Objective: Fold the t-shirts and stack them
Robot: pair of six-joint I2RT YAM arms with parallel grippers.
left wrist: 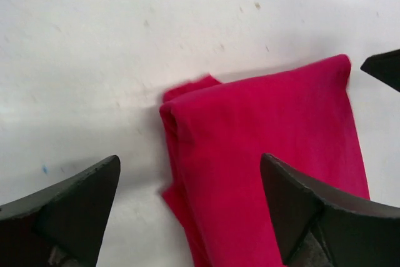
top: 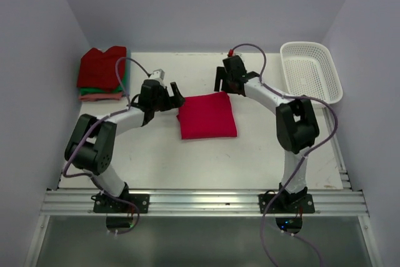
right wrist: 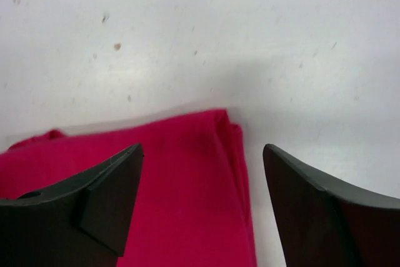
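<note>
Crimson-pink t-shirt [top: 207,115], far corners beneath left claw [top: 177,96] and right claw [top: 221,85]

Pale booth, white worktop [top: 187,161]
You see a speckled white worktop, plain lavender-grey walls [top: 206,4] rising behind it and at both its sides, a metal rail [top: 200,201] along its near edge, soft even light.

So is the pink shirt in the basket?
No, the pink shirt lies folded on the table, apart from the basket at the far right.
</note>
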